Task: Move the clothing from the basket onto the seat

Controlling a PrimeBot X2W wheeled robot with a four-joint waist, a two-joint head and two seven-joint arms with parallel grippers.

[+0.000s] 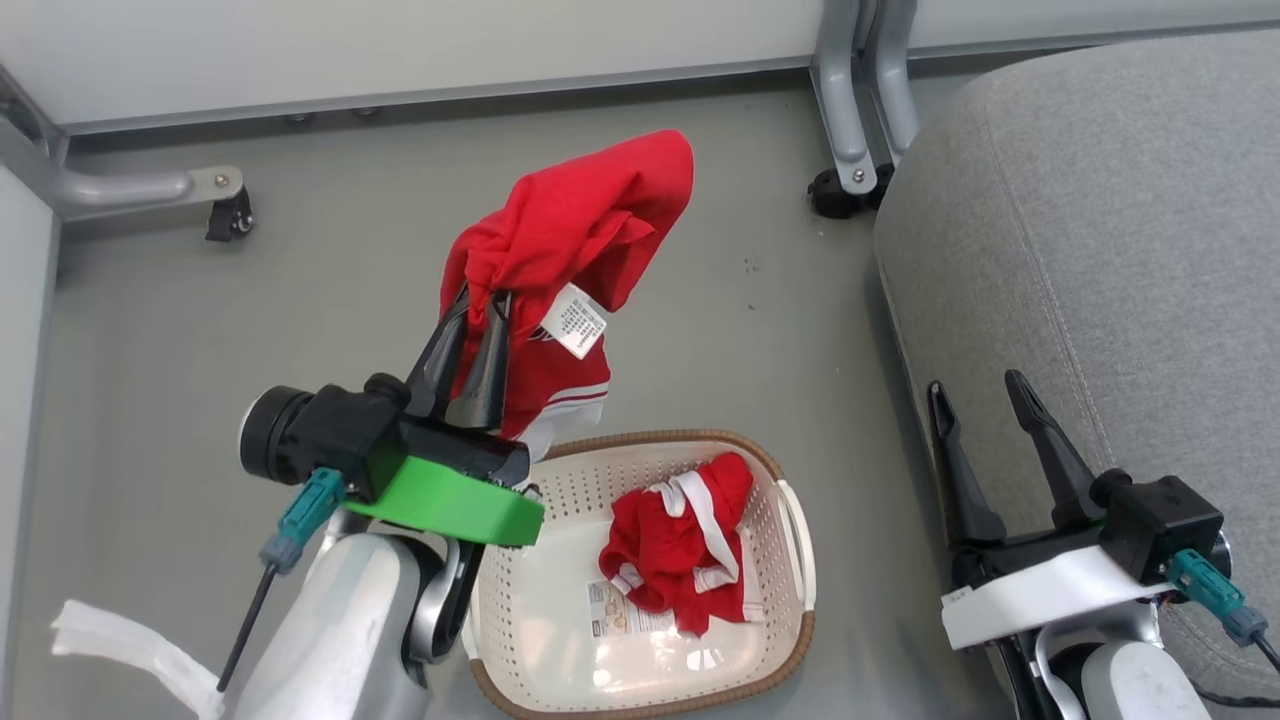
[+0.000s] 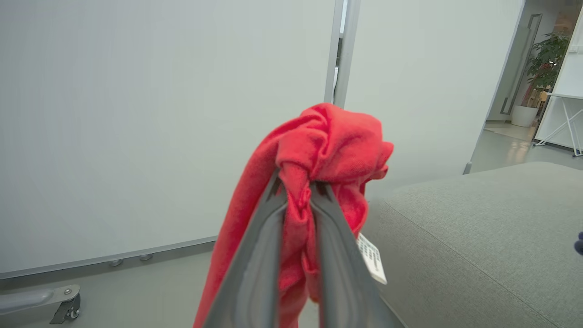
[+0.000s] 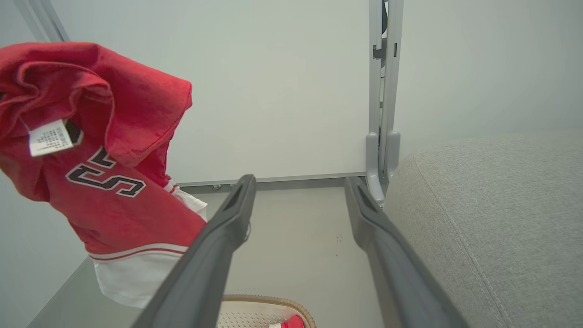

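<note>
My left gripper [image 1: 485, 300] is shut on a red garment [image 1: 575, 230] with a white care label [image 1: 574, 320], which hangs in the air above the basket's far left rim. In the left wrist view the gripper [image 2: 298, 187] pinches a bunch of that red garment [image 2: 328, 146]. A second red garment [image 1: 680, 545] with white bands lies crumpled in the cream basket [image 1: 790, 640] on the floor. My right gripper [image 1: 978, 385] stands open and empty at the left edge of the grey seat [image 1: 1100, 220]. In the right wrist view the hanging garment [image 3: 104, 150] is to the left of the open gripper [image 3: 298, 187].
A white partition wall [image 1: 400, 40] runs along the back, with a metal post foot [image 1: 845, 150] between basket and seat. A castor leg [image 1: 215, 195] sits at the far left. A white strip [image 1: 130, 645] sticks out from my left arm above the grey floor at the lower left.
</note>
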